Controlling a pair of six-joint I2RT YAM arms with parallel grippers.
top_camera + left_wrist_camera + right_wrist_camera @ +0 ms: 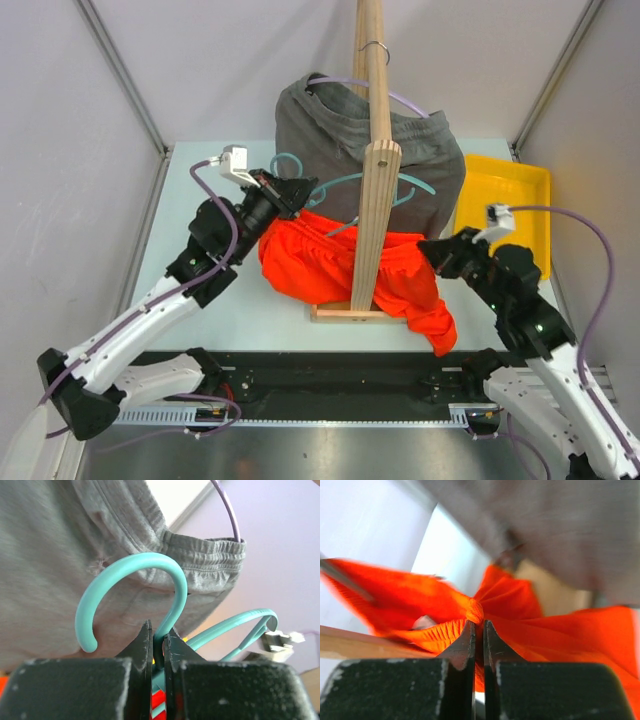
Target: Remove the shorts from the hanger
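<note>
White panels and metal posts wall in a pale table [262, 322], where a wooden stand [372, 180] rises at centre frame and a yellow tray [512, 200] sits at the right edge. The dark grey shorts [320, 130] hang high on the stand, filling the upper centre. The orange-red shorts [320, 260] bunch just below them around the foot of the stand, with one leg trailing toward the lower right. A teal plastic hanger [345, 182] arcs across the front of the grey pair, directly above the orange fabric; whether the orange pair is still attached to it cannot be told. Reaching in from the left of the frame, the left gripper [300, 190] is clamped on the neck of the hanger, right under its curved hook. From the lower right, the right gripper [432, 250] is closed tight on a gathered fold of the orange-red shorts, as its wrist view shows.
</note>
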